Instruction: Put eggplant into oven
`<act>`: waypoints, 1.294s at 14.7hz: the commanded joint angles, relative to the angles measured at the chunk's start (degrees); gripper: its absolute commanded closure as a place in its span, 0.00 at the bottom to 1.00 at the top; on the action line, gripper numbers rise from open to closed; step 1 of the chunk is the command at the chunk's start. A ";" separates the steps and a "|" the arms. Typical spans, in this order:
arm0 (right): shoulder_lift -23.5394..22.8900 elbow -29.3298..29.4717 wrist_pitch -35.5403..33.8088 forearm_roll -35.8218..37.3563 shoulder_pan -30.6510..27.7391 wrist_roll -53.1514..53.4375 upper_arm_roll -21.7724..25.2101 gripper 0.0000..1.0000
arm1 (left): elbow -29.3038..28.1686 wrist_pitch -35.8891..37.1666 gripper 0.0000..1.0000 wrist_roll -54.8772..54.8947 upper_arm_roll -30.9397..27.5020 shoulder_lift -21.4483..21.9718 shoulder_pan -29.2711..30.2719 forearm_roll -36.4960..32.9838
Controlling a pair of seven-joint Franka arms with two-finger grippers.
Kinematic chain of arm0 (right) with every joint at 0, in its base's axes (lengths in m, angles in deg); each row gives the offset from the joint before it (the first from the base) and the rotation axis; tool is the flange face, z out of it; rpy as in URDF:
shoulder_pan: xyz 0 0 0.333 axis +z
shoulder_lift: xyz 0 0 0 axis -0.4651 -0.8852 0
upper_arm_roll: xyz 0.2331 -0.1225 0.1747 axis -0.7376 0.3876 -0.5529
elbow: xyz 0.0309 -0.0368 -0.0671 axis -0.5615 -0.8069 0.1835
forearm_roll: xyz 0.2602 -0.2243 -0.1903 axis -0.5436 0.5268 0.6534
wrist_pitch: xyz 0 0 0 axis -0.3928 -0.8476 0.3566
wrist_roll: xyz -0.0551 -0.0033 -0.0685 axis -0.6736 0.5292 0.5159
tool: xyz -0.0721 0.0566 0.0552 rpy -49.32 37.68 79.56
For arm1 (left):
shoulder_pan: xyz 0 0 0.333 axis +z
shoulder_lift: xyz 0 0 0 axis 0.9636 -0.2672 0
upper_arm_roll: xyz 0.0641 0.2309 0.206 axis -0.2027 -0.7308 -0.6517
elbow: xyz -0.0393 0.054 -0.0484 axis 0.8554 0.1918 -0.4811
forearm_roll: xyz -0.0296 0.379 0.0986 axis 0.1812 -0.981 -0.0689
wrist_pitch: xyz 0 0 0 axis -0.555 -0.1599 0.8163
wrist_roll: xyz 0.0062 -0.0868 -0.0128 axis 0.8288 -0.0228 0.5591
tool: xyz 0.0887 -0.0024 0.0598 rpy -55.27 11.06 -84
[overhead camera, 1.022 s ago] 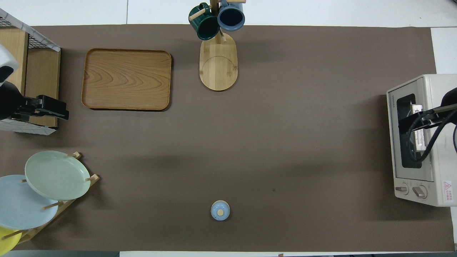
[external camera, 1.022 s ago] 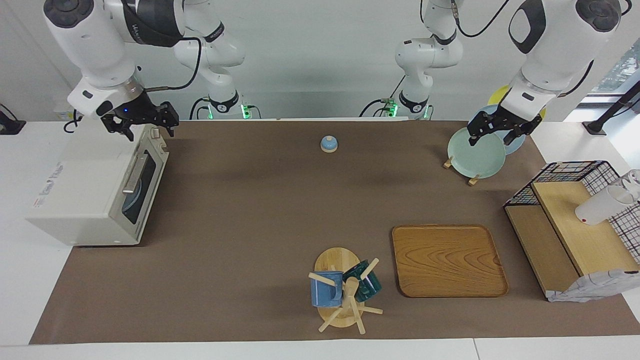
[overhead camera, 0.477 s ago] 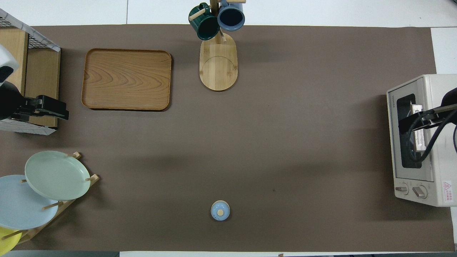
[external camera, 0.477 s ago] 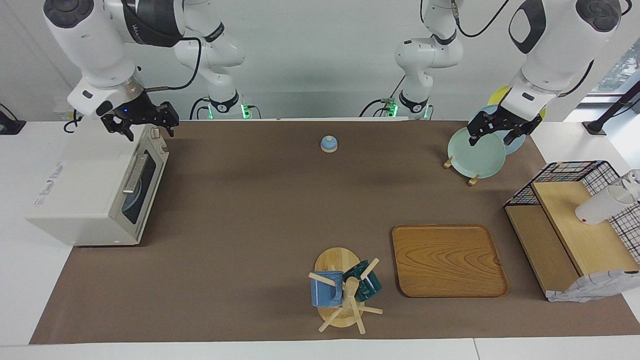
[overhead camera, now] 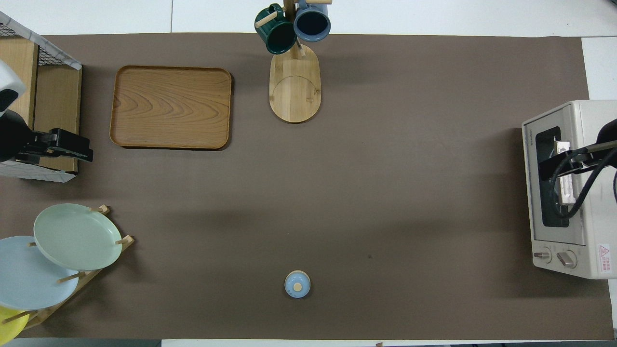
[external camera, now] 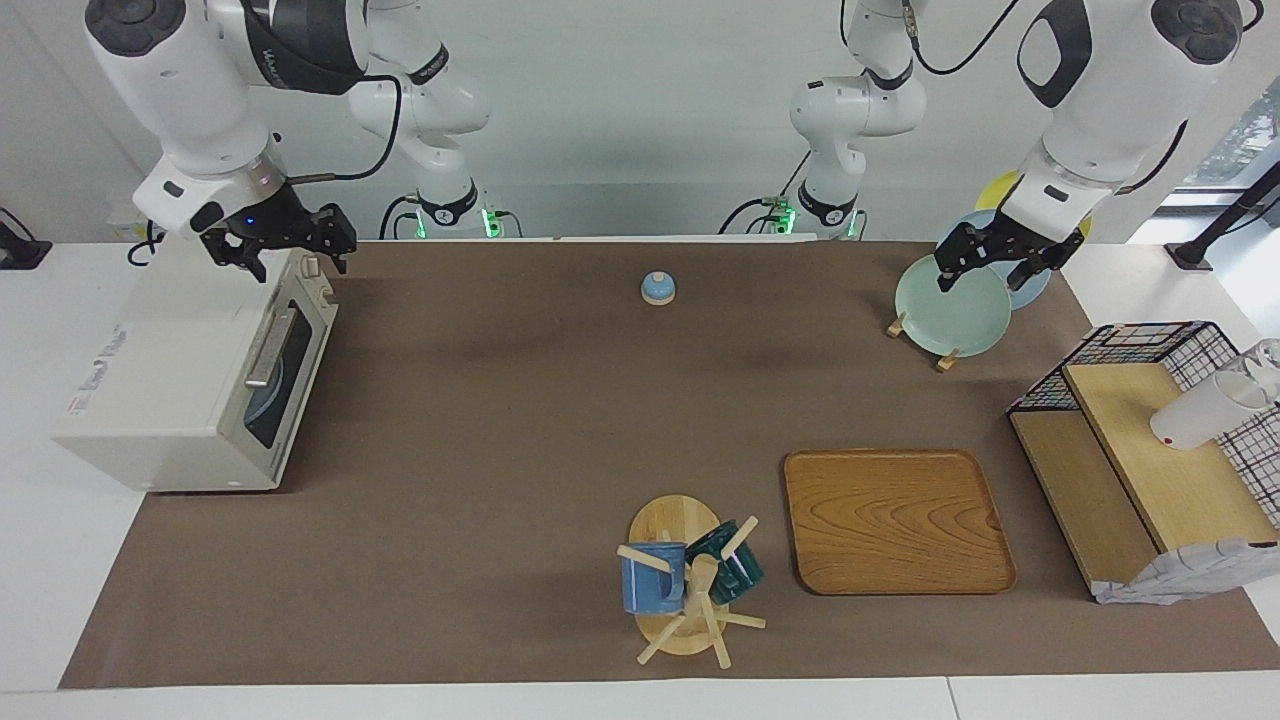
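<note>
Cream-white oven (external camera: 190, 375) is sitting at the worktop's (external camera: 480, 430) right-arm edge, door shut; the eggplant is showing nowhere, perhaps already inside. Right pincer (external camera: 283, 240), open, is hovering over the oven's top corner and risking clipping the door handle. Left pincer (external camera: 985, 262), apparently open, is waiting over the plate rack (external camera: 950, 305).

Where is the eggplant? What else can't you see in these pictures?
- Eggplant: not visible in either view; the oven door is shut, its dark glass shows only something round and bluish.
- Yellow plate: cut off by the overhead view's edge; the left arm partly hides it in the facing view.
- Right gripper over the oven: overhead shows only dark cables.
</note>
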State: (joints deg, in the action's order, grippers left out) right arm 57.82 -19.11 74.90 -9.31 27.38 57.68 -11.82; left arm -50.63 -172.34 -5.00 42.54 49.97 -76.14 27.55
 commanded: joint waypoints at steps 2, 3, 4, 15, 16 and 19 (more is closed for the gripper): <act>1.08 -0.81 0.91 -2.92 -0.10 1.38 0.25 0.00 | 0.29 0.74 0.00 0.04 0.62 0.32 0.85 -1.21; 0.99 -0.81 1.51 -4.14 -0.10 1.65 0.25 0.00 | 0.29 0.74 0.00 0.04 0.62 0.32 0.85 -1.21; 0.82 -0.64 2.39 -5.46 -0.28 3.30 0.25 0.00 | 0.29 0.74 0.00 0.04 0.62 0.32 0.85 -1.21; 0.64 0.50 3.72 -5.30 -0.28 4.72 0.33 0.00 | 0.29 0.74 0.00 -0.05 0.62 0.32 0.85 -1.21; 0.64 0.50 3.80 -5.30 -0.19 5.07 0.33 0.00 | 0.29 0.74 0.00 0.04 0.62 0.32 0.85 -1.21; 0.64 0.50 3.89 -5.39 -0.28 5.69 0.33 0.00 | 0.29 0.74 0.00 0.04 0.62 0.32 0.85 -1.21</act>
State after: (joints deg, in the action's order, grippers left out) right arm 57.95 -18.44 78.03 -13.51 27.36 62.18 -11.55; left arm -50.63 -172.34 -5.00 42.54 49.97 -76.12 27.55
